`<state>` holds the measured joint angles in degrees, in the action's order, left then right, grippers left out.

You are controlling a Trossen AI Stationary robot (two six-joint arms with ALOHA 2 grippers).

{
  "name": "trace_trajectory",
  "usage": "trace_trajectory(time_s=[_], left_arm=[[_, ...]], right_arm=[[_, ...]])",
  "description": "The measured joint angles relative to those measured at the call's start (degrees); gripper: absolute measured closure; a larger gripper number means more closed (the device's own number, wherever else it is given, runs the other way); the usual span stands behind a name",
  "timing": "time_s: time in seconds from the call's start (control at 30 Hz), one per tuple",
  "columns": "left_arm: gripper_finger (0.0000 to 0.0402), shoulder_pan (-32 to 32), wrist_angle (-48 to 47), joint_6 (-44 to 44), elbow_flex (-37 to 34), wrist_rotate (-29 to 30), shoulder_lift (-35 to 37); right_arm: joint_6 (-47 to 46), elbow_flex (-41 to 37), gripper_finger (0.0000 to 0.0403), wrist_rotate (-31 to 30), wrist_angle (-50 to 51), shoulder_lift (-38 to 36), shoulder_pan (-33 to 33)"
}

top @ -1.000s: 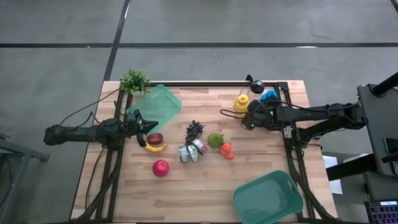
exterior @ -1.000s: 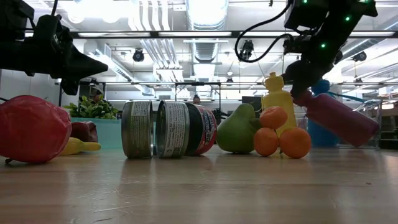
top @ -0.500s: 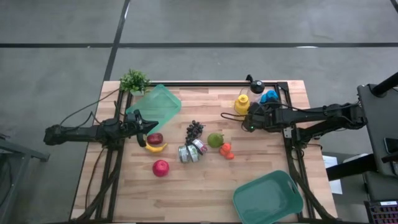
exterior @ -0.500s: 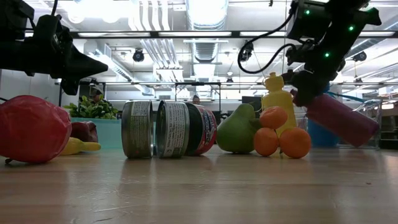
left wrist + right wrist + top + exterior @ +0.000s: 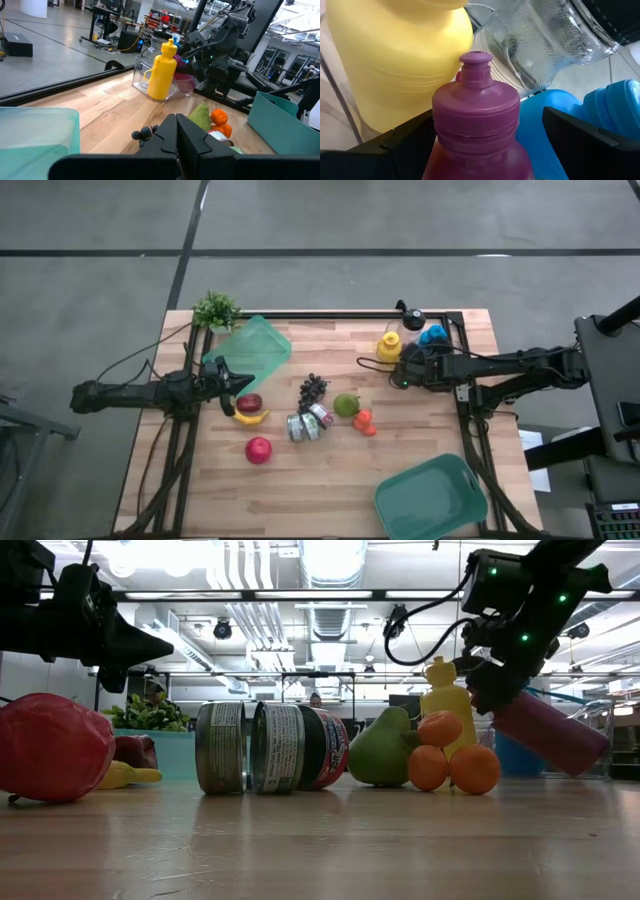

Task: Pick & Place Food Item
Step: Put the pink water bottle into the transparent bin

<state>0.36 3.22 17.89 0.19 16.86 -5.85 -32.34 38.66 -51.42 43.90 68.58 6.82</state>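
A purple bottle (image 5: 550,730) leans slanted among a yellow bottle (image 5: 388,346) and a blue one (image 5: 433,334) at the table's far right. My right gripper (image 5: 490,690) stands open at its upper, cap end. One finger (image 5: 395,142) is on one side of the bottle (image 5: 475,115) and one finger (image 5: 580,135) on the other; I see no touch. On the mid-table lie a pear (image 5: 346,404), oranges (image 5: 364,422), grapes (image 5: 313,387), cans (image 5: 308,423), a banana (image 5: 250,417) and red fruits (image 5: 258,449). My left gripper (image 5: 232,385) waits shut at the left.
A green bin (image 5: 252,350) lies tipped at the far left beside a small plant (image 5: 216,309). A second green bin (image 5: 432,498) stands at the near right corner. A clear container (image 5: 150,80) holds the bottles. Bare wood shows along the near edge.
My right gripper has sunk a little onto the purple bottle's upper end, its fingers staying as wide apart as before. The bottle has kept its place and slant.
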Motion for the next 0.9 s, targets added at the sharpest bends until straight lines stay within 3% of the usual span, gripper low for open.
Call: trace_trajectory(time_s=[0.9], left_arm=[[0.04,0.0,0.0,0.0,0.0,0.0,0.0]], right_arm=[[4.3,-2.6,0.0051,0.4,-6.8,0.0,3.4]])
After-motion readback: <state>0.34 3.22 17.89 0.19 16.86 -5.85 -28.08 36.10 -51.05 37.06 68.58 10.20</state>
